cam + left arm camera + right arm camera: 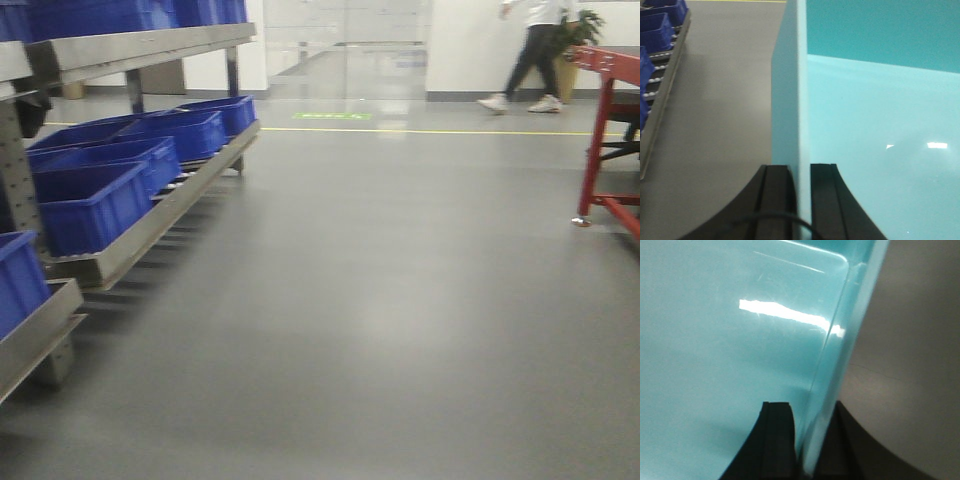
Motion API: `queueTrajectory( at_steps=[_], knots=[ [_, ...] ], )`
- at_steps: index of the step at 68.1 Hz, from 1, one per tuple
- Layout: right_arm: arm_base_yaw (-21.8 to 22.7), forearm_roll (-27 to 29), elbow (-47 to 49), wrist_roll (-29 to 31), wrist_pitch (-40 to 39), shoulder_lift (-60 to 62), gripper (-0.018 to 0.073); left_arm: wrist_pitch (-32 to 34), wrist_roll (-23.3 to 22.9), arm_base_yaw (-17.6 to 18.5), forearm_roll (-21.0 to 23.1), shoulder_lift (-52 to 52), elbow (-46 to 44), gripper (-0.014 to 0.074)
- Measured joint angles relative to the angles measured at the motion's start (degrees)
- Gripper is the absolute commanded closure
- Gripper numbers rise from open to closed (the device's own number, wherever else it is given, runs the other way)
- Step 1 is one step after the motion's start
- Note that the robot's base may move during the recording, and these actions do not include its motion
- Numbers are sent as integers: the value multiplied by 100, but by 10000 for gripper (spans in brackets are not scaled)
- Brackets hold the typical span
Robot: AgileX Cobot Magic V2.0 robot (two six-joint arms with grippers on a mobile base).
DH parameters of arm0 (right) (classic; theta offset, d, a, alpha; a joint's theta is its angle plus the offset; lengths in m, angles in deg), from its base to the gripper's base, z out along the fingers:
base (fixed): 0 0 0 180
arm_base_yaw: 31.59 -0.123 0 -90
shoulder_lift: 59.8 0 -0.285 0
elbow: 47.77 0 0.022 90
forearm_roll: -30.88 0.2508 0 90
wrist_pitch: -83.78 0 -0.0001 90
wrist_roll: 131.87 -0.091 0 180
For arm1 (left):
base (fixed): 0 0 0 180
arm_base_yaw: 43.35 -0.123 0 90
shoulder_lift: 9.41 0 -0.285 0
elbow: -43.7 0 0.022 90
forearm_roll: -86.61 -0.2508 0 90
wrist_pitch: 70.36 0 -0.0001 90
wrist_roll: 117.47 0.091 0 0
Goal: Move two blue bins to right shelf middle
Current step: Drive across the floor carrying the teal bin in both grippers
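Note:
In the left wrist view, a pale blue bin (880, 125) fills the right half, seen from above into its smooth inside. My left gripper (800, 167) is shut on the bin's side wall (790, 100), one black finger inside and one outside. In the right wrist view, my right gripper (810, 407) is likewise shut on the wall of a pale blue bin (715, 340), with grey floor beyond its rim. The front view shows neither gripper nor bin. Only one bin's surfaces show; a second is hidden. The right shelf middle is out of view.
A steel rack (150, 215) holding several dark blue bins (90, 200) runs along the left and also shows in the left wrist view (660, 30). A red-framed table (610, 130) stands at the right. A person (530, 60) walks at the back. Grey floor (380, 300) lies between.

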Motion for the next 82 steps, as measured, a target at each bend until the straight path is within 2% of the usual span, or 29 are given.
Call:
queueTrajectory(
  at_steps=[82],
  knots=[
    [0,12,0,0,0,0,713,0,0,0,0,0,0,707]
  ],
)
